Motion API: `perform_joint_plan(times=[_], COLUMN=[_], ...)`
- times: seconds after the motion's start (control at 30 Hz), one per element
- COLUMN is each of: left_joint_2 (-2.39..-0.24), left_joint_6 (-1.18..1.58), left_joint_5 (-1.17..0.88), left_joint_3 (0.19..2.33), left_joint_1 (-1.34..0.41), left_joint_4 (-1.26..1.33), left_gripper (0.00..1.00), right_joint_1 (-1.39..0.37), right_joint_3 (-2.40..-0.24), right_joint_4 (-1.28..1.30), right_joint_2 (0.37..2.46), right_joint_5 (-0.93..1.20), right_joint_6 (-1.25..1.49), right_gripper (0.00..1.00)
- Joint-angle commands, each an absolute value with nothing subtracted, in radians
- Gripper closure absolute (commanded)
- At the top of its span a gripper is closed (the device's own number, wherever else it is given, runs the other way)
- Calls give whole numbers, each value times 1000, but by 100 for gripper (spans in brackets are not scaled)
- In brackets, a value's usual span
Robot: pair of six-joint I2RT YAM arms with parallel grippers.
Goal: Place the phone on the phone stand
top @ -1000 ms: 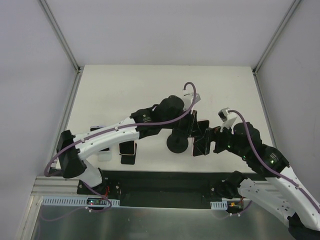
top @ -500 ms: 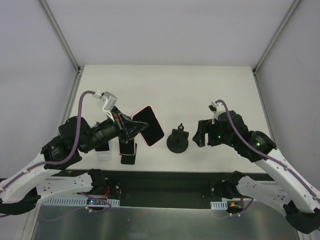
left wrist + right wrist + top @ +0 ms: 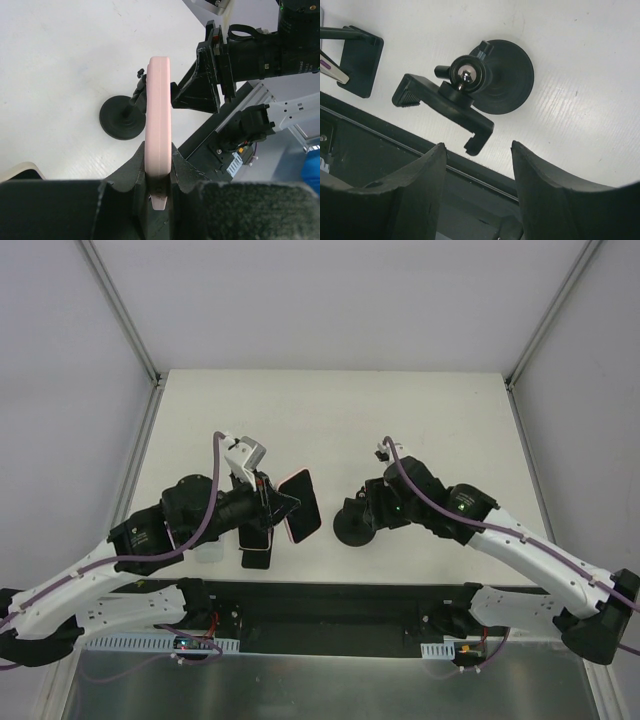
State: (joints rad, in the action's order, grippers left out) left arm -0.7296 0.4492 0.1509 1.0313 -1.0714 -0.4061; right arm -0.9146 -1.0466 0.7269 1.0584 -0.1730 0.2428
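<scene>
The phone [image 3: 300, 506], dark-screened in a pink case, is held on edge by my left gripper [image 3: 272, 508], which is shut on its lower end; the left wrist view shows the pink edge [image 3: 159, 120] clamped between the pads. The black phone stand [image 3: 352, 528] has a round base and a clamp arm and stands on the table just right of the phone, apart from it. My right gripper [image 3: 368, 510] is open and empty, hovering right above the stand. In the right wrist view the stand's base [image 3: 512, 75] and clamp [image 3: 445, 107] lie ahead of the open fingers [image 3: 478, 150].
A second dark phone [image 3: 257, 546] and a small white block [image 3: 209, 552] lie near the table's front edge under my left arm. A black rail [image 3: 330, 605] runs along the near edge. The dark holder [image 3: 361, 61] sits left of the stand.
My left arm pulled the phone back left off the stand, then came partway right again. My right gripper moved left and now hovers over the stand.
</scene>
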Motion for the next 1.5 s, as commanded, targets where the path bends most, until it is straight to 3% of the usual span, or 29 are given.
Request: perform_joint_plan(times=[0.0, 0.2, 0.33, 0.57, 0.73, 0.97, 1.23, 1.33, 1.47], left_joint_2=[-741, -759, -768, -824, -896, -1012, -1092, -1123, -1258], left_joint_6=[423, 426, 430, 400, 292, 175, -56, -80, -165], left_joint_5=[160, 153, 155, 115, -61, -580, -894, -989, -1103], left_joint_3=[1065, 1066, 1068, 1091, 1109, 1095, 988, 963, 1080], left_joint_1=[-1063, -1063, -1063, -1063, -1045, -931, -913, -913, -910], left_joint_4=[-318, -318, -318, -292, -210, -9, 210, 399, 330], left_gripper=[100, 100, 100, 100, 100, 100, 100, 100, 100], right_joint_1=[-928, -933, -933, -933, -931, -845, -644, -632, -611], right_joint_3=[-1091, -1089, -1075, -1063, -1063, -1055, -1026, -1028, -1042], right_joint_4=[689, 664, 643, 643, 634, 609, 591, 592, 589], right_joint_2=[1095, 1117, 1120, 1114, 1095, 1077, 1084, 1100, 1123], right_joint_5=[-225, -253, -252, -252, -236, -28, 467, 511, 548], right_joint_6=[265, 262, 256, 210, 118, -106, -262, -285, -287], right_gripper=[44, 49, 62, 76, 99, 99, 99, 99, 99])
